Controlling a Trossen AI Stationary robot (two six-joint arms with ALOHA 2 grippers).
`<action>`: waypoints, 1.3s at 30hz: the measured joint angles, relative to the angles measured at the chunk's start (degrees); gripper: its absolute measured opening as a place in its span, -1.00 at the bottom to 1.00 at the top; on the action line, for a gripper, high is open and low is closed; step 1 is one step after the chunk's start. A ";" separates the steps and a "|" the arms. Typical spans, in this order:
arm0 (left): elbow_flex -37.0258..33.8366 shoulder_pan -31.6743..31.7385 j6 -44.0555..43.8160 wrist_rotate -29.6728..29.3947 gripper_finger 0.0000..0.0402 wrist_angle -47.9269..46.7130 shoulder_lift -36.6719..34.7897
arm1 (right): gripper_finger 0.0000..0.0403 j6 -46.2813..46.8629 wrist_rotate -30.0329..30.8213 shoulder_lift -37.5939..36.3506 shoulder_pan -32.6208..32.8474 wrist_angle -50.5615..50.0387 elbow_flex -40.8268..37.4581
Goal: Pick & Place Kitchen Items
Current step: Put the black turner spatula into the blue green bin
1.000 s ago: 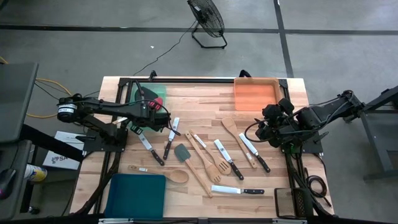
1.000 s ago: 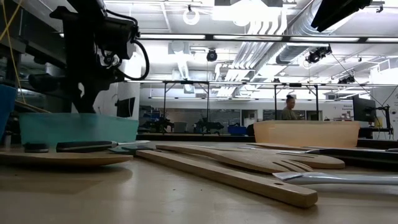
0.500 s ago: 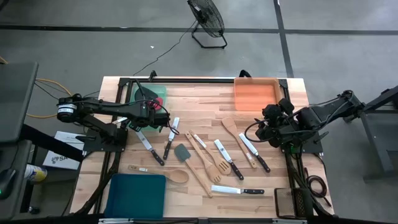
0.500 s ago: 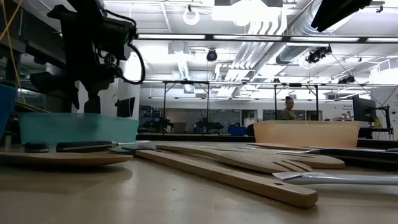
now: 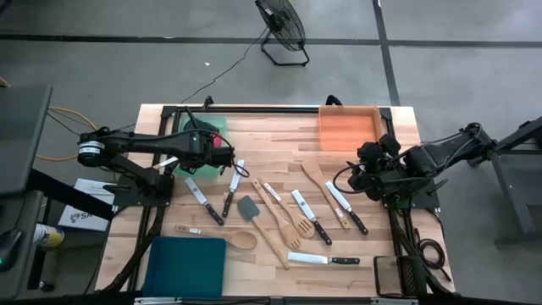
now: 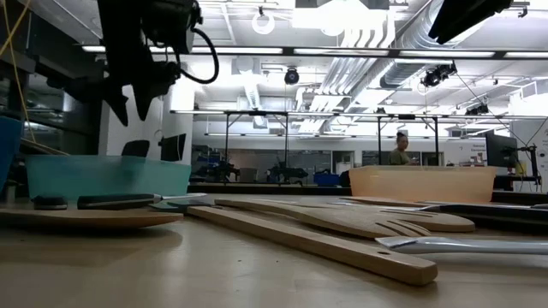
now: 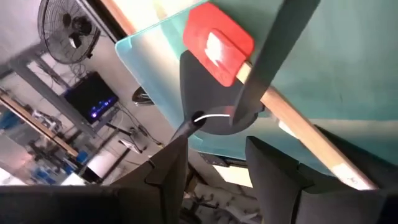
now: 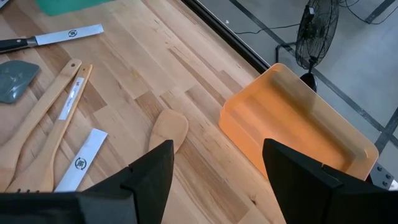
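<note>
The left gripper hangs over the middle of the green tray, its fingers parted and empty; just beyond their tips, inside the tray, lie a red-headed spatula with a pale wooden handle and a black spatula crossing it. The right gripper waits beside the orange tray, fingers spread on nothing, with a wooden spoon on the surface a little ahead of them. The remaining kitchen items are scattered on the surface between the two arms: knives, wooden turners, a grey spatula. All look light and stiff, so weight should be no trouble; the trouble is that they lie flat and thin. The knives' steel blades are probably slick, so the black handles are the better hold. The wooden pieces likely grip well mid-handle, near balance. Spatula heads may flex, so the fingers should take the handle instead.
</note>
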 joint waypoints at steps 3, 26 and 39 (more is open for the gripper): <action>0.16 0.02 -5.69 1.59 -0.23 1.40 0.00 | 0.19 0.00 0.01 0.00 0.00 0.00 0.00; -5.87 0.02 -64.77 6.66 -1.00 17.20 -0.02 | 0.19 1.29 0.29 0.00 0.00 0.94 0.00; -14.20 0.00 -72.07 7.71 -1.00 22.74 -0.02 | 0.19 1.22 0.26 0.00 0.00 0.61 0.00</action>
